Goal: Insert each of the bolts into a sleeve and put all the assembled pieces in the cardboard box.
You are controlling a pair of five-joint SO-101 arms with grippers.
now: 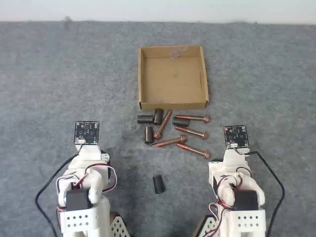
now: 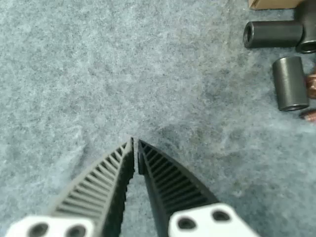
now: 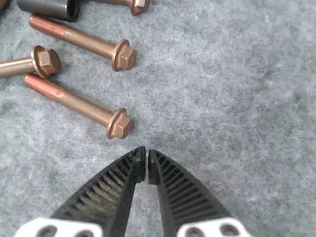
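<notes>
Nothing is put together yet, and your cardboard box (image 1: 173, 79) has no pieces in it.
Five bolts (image 1: 190, 132) and four sleeves (image 1: 148, 134) lie loose on the mat (image 1: 59, 74) just in front of the box. One more sleeve (image 1: 158, 184) lies alone, well apart from the rest. Your left gripper (image 2: 136, 144) and right gripper (image 3: 147, 152) each have their fingers pressed together, holding nothing. Every bolt needs a sleeve, then a trip into the box.

Cardboard box (image 2: 274, 4) was cut to a corner and two bolts (image 2: 311, 84) to slivers by the left wrist view's edge; right wrist view's edge cropped a sleeve (image 3: 49, 7) and three bolts (image 3: 19, 66).
</notes>
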